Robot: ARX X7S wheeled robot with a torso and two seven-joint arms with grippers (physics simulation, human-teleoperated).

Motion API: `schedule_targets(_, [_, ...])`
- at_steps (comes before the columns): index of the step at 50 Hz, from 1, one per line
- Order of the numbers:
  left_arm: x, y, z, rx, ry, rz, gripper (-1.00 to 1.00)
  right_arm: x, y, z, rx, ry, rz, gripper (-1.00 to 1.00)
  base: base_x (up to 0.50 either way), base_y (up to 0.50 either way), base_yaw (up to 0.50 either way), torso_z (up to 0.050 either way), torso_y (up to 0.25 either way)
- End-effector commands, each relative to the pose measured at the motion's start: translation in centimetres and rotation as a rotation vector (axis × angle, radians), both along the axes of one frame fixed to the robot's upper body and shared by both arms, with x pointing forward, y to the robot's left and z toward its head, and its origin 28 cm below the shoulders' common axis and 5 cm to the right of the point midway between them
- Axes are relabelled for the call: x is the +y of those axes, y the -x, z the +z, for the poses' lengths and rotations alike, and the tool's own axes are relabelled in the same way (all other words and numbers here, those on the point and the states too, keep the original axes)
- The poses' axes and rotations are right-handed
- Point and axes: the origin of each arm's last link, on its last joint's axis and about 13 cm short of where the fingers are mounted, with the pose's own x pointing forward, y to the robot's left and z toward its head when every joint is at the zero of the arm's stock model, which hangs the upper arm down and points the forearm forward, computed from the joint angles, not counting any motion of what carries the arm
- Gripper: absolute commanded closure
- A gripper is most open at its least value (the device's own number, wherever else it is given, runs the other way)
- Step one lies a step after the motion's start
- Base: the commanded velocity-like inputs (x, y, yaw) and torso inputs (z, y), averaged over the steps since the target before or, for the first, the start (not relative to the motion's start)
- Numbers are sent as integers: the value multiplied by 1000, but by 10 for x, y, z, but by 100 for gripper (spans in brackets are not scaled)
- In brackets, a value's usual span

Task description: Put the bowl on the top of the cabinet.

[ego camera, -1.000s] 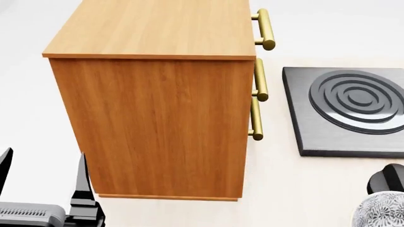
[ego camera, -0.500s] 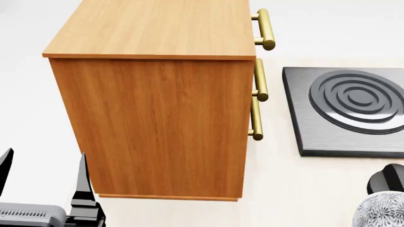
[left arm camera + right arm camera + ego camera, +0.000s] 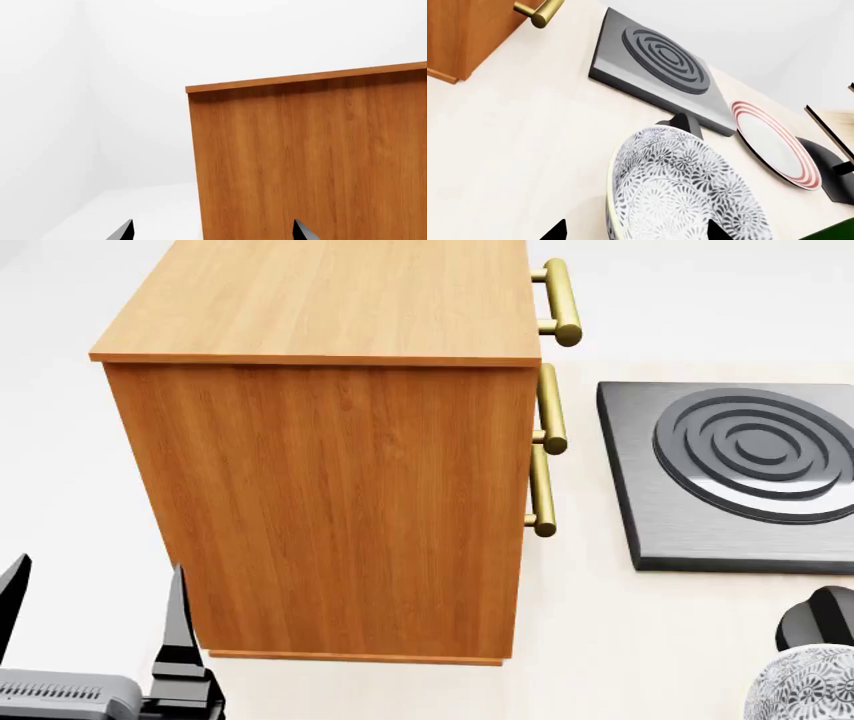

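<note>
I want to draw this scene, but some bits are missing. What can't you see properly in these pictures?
- Bowl: head view shows only a slice, cut off at the corner.
- Right pincer: right wrist view shows just two dark tips at the edge; whether it grips the bowl is unclear.
- Cabinet front: turned away in the head view; only its handles poke out.
- Plate: missing from the head view.

Bright, even, shadowless light; sharp throughout; soft sheen on tall orange-brown wood-grain cabinet (image 3: 334,490)'s brass handles (image 3: 561,302).
</note>
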Motion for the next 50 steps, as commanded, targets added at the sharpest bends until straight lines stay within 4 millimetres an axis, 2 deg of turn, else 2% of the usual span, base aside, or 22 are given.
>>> schedule_targets(1, [0,0,0,0,0,-1,-100,0,-2,-2,4,-2,-2,-100,0,0,0,0,0])
schedule_targets(50, [0,0,-3,3,4,0,-100,0,-7,-9,9,-10,1,-100,0,0,0,0,0])
